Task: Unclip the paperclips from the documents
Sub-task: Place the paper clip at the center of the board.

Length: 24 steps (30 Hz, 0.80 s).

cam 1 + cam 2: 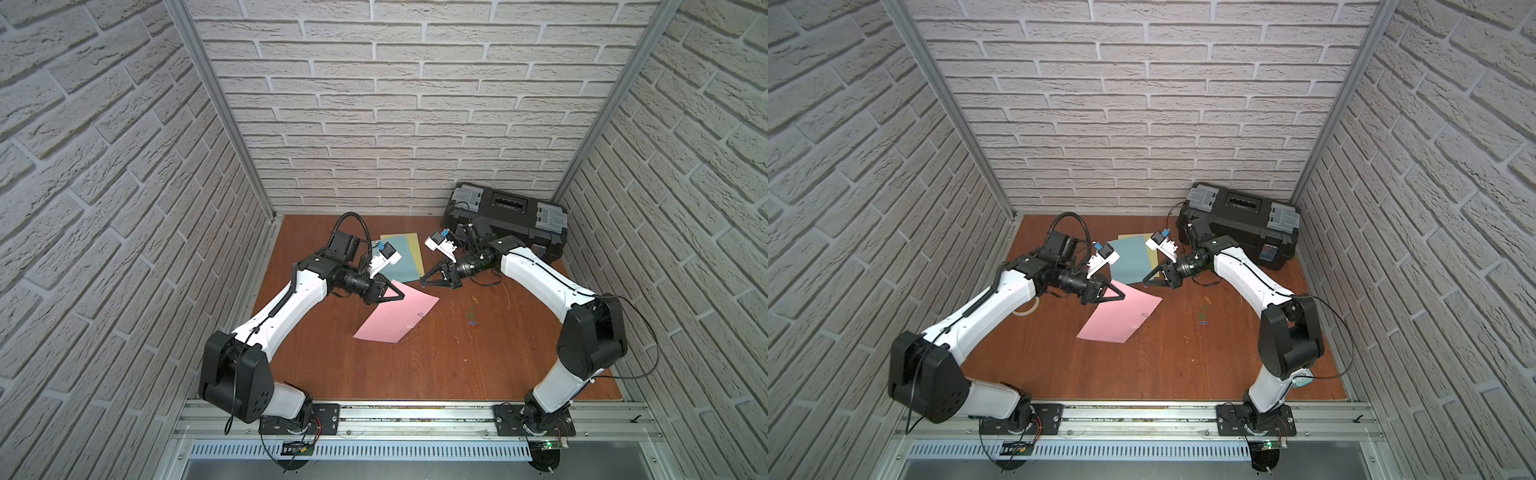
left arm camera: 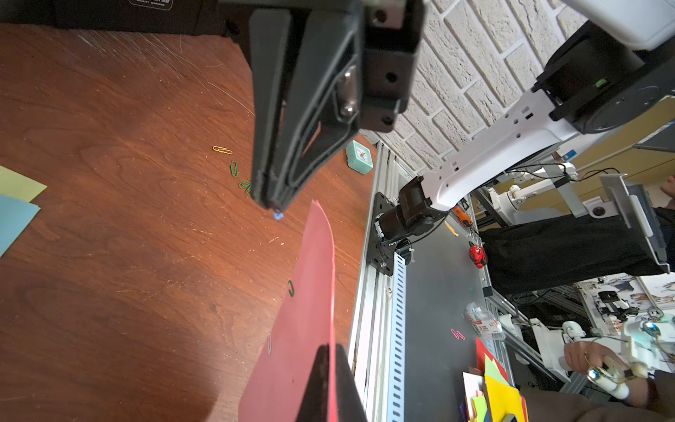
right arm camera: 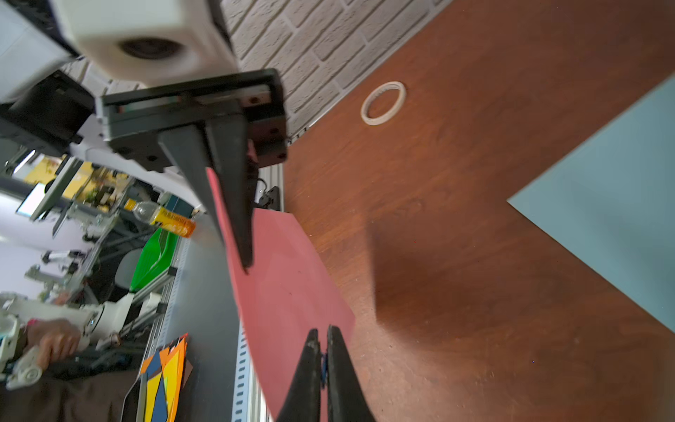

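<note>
Above the table, the pink sheet is clamped by the left gripper — a blue paperclip by the right gripper.

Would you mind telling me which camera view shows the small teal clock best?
The left wrist view: the teal clock shows whole and unobstructed, dial visible. In a top view only a teal sliver peeks from under the right arm's elbow; otherwise that arm hides it. The right wrist view misses it.

Soft light from above; top views crisp but bowed at the edges, wrist views blurred nearest the jaws, a dark shadow on the bench beside them.
</note>
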Tool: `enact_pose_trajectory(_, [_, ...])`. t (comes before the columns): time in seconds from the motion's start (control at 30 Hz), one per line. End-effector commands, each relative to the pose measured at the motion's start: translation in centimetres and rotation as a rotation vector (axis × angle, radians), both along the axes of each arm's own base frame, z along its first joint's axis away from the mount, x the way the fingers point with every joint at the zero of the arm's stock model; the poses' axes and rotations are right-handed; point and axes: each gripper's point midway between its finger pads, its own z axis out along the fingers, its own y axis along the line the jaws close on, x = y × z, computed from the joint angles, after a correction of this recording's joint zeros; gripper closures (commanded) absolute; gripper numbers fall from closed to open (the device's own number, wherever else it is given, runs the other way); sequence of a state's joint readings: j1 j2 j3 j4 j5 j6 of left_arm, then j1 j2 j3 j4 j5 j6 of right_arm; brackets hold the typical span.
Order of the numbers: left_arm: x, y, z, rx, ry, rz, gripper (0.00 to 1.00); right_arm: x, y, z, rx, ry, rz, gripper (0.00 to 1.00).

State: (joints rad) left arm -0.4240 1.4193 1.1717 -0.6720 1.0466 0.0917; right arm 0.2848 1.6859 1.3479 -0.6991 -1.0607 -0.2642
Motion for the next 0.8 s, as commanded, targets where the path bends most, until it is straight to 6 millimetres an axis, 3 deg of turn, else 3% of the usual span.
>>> enact_pose_trajectory(0.0, [0.0, 0.0, 0.6, -0.003, -0.040, -0.008, 1.00, 2.6, -2.7, -0.9, -0.055, -0.003, -0.203, 0.92])
enact_pose_trajectory(0.17, [0.4, 0.0, 0.6, 0.002, -0.051, 0.008, 1.00, 3.7, -7.2, -5.6, -0.199, 0.103, -0.427, 0.92])
enact_pose_trajectory(0.37, [0.8, 0.1, 0.4, 0.012, -0.058, 0.034, 1.00, 3.5, -11.6, -11.4, -0.364, 0.233, -0.612, 0.92])
enact_pose_trajectory(0.53, [0.9, 0.1, 0.4, 0.016, -0.062, 0.045, 1.00, 3.1, -13.4, -14.7, -0.474, 0.293, -0.670, 0.91])
enact_pose_trajectory(0.77, [1.0, 0.4, 0.4, 0.022, -0.068, 0.065, 1.00, 2.8, -14.6, -17.1, -0.564, 0.332, -0.708, 0.89])
